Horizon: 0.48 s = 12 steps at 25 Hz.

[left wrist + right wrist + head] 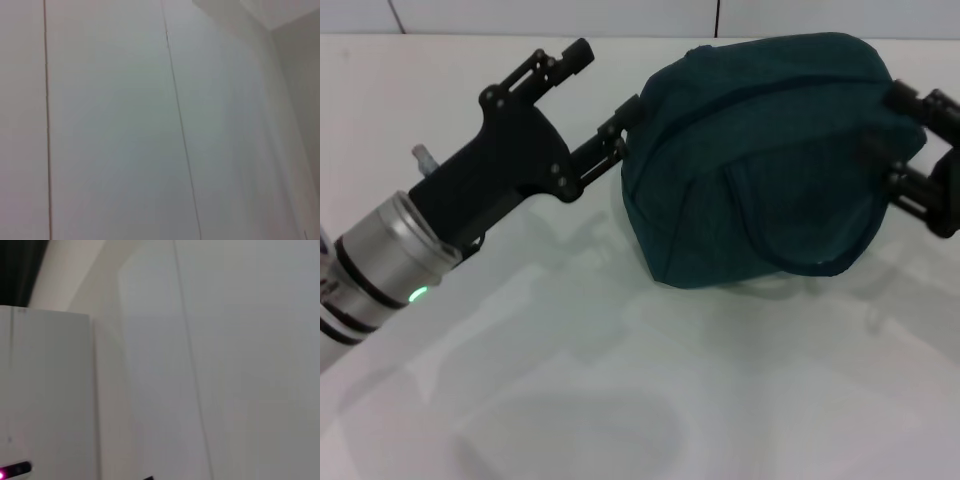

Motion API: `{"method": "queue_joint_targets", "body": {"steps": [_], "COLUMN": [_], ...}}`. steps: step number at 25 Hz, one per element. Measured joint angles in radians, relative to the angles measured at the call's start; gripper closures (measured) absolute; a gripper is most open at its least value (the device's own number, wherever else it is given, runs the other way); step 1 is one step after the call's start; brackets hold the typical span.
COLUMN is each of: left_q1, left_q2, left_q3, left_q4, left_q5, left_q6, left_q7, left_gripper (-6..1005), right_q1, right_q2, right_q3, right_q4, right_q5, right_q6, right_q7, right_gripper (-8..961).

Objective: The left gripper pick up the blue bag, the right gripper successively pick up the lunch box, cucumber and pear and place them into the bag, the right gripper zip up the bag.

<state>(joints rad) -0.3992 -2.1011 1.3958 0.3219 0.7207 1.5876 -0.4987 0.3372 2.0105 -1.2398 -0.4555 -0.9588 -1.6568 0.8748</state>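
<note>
The blue bag (760, 160) bulges, dark teal, at the back right of the white table (620, 400) in the head view, its strap hanging down the front. My left gripper (610, 82) is at the bag's left edge and open; its lower finger (620, 125) touches the fabric while the upper one points past the bag. At the bag's right edge, my right gripper (885, 122) is open, both fingertips against the fabric. The lunch box, cucumber and pear are out of view. Both wrist views show mostly white surfaces.
A tiled wall (520, 15) runs behind the table's far edge. White tabletop stretches in front of the bag.
</note>
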Motion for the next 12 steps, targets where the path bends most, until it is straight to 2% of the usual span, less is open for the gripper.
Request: {"method": "queue_joint_targets", "body": {"steps": [3,12], "left_q1": [-0.005,-0.004], "left_q2": [0.001,-0.004], "left_q3": [0.000,0.002], "left_q4": [-0.034,-0.098], "left_q5": [-0.001,0.000], "left_q6": [0.021,0.071], "left_q7": [0.004,0.094], "left_gripper": [317,326], "right_q1": [0.005,0.018], "right_q2": [0.001,0.008], "right_q3": [-0.030,-0.091], "right_q4": [0.001,0.075], "right_q5": [0.002,0.112], "right_q6": [-0.002,-0.010], "right_q7": [-0.018,-0.134], "right_gripper": [258,260]}}
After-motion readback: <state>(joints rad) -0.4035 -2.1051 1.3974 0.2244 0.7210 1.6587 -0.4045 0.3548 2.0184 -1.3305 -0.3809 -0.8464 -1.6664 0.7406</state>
